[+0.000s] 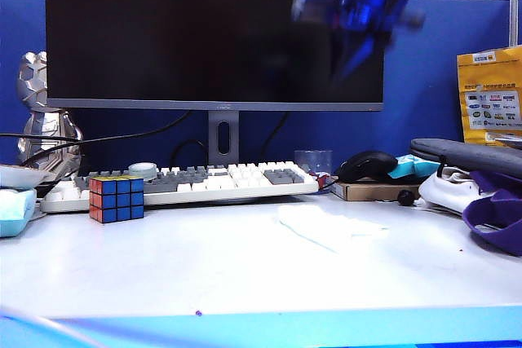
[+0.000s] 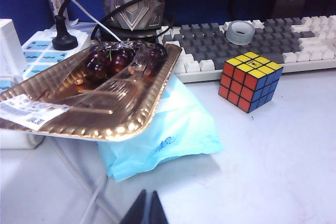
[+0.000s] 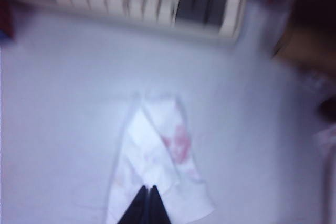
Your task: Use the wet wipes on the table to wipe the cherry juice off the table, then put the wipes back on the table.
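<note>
Your right hand (image 3: 147, 203) hung high above the pale grey-white bench (image 1: 204, 266), blurred before the black monitor (image 1: 212, 30), its fingers pressed together and holding nothing. The 1 thin, wrinkled white wet wipe (image 3: 157, 166), stained pink, lay flat on the bench below it, apart. 1 tiny magenta juice spot (image 1: 198, 313) sat near the front edge. Your left hand (image 2: 146, 208), fingers also together and empty, hovered low near 1 colourful Rubik's cube (image 2: 251, 81).
</note>
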Robot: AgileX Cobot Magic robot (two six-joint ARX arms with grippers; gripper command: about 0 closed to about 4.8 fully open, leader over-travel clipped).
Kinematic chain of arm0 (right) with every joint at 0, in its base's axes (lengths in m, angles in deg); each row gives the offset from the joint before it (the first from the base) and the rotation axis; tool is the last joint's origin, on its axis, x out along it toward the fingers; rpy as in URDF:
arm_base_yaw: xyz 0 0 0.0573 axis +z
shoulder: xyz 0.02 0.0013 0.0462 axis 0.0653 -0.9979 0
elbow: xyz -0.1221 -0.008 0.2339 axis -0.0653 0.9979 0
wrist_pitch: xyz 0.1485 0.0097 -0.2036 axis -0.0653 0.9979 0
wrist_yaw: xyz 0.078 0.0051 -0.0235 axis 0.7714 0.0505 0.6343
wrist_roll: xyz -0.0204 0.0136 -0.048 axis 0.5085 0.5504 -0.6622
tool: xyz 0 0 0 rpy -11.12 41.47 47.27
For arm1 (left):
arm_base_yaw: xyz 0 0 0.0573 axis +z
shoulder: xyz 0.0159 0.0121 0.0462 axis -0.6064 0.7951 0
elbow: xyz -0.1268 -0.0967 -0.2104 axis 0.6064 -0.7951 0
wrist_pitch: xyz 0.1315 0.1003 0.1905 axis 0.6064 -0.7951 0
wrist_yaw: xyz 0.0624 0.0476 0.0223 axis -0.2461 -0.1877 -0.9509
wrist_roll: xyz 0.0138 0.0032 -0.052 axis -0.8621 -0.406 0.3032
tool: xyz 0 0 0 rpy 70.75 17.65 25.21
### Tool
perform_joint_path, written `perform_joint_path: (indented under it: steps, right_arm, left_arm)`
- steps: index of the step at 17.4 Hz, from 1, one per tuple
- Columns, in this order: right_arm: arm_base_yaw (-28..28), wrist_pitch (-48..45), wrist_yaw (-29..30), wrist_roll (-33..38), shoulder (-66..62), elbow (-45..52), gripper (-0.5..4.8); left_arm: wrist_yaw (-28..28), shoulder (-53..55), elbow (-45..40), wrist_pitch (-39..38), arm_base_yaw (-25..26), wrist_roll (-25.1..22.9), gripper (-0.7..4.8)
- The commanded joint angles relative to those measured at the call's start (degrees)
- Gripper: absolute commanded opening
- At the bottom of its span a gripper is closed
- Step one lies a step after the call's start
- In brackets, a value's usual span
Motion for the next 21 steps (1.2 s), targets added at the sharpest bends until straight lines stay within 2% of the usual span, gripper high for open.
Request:
perform_joint_path:
  steps: [1, 5, 9, 15, 21]
  right_arm:
    - [0.0, -0.7, -0.3, 0.0, 6.9, -0.4, -0.05]
    - [0.0, 0.4, -5.4, -0.1, 17.4, -0.4, -0.05]
    - [0.0, -1.1, -7.1, -3.0, 23.7, 2.6, -0.05]
    - [0.0, -11.3, -8.3, -2.9, 39.7, 25.7, -0.05]
    - [0.0, -15.2, -9.4, 0.5, 51.9, 40.0, -0.05]
  left_arm:
    - [0.3, -0.2, 0.0, -0.6, 0.0, 0.2, -0.02]
    - [0.3, -0.2, 0.0, -0.6, 0.0, 0.2, -0.02]
    - [0.3, -0.2, 0.0, -0.6, 0.0, 0.2, -0.02]
    - [0.3, -0.2, 0.0, -0.6, 0.0, 0.2, -0.02]
    - [0.3, -0.2, 0.0, -0.6, 0.0, 0.2, -0.02]
